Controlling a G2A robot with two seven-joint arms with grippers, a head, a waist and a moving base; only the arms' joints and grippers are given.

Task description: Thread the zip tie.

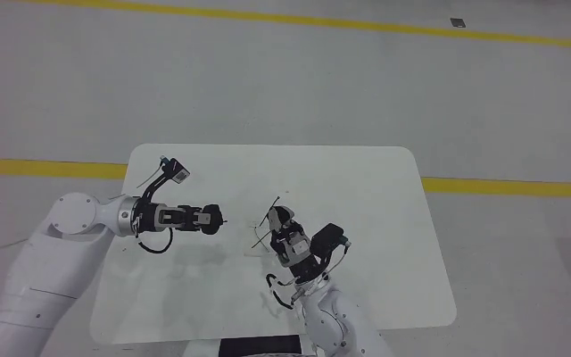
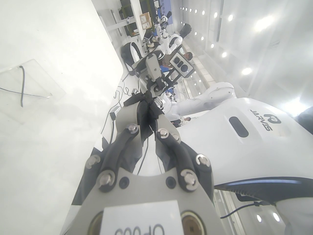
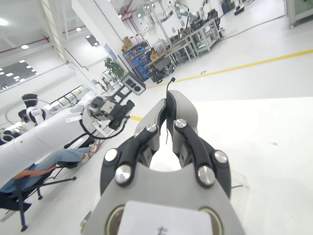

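Right gripper (image 3: 166,100) first: pads pressed together on the zip tie (image 3: 167,88), head poking past the tips, tail hanging back between the fingers, held up over the clear sheet (image 2: 44,74). Left gripper (image 2: 146,102) sits off to the sheet's side, fingers closed, a thin dark tip poking out past them. Spare tie (image 2: 23,84) lies on the sheet. Risks, as we judge them: the thin strap may pivot in the pads — and the unsupported tail could miss the head's small slot.
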